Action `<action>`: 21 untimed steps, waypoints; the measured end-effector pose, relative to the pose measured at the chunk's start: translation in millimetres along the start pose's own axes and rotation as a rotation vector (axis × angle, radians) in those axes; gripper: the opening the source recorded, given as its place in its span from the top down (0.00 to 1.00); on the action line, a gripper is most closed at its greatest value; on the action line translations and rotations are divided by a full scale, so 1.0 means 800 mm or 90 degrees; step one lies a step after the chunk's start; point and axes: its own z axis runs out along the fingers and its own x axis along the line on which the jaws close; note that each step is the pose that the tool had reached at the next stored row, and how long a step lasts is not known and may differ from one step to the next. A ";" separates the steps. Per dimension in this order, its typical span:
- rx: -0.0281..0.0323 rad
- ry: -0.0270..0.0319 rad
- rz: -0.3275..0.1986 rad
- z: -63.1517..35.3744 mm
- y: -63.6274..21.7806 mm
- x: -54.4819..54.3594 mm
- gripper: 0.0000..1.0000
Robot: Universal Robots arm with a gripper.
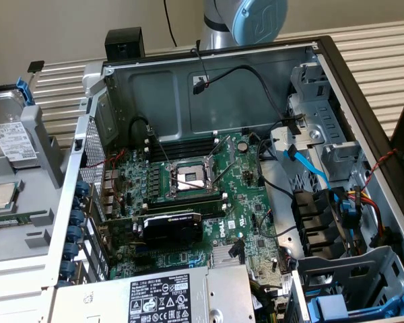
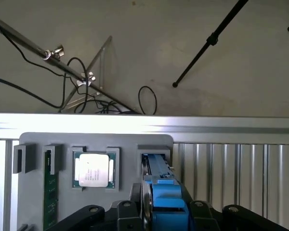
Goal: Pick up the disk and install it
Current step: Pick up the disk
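Standing in its slot of the grey holder (image 1: 46, 145) beside the open computer case (image 1: 155, 87), the disk (image 1: 12, 138) is not yet lifted. The gripper (image 2: 162, 219) hangs above it with fingers closed on its blue frame, but the lift and installation both remain.

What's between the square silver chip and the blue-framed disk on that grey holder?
In the wrist view, just the grey holder itself: its raised slot walls stand between the chip and the disk, with nothing loose there.
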 end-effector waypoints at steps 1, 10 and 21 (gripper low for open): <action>0.0000 0.0000 0.000 0.000 0.000 0.000 0.59; -0.0001 0.0000 0.000 0.000 0.000 0.002 0.63; 0.0000 0.0015 0.000 0.000 0.000 0.003 0.63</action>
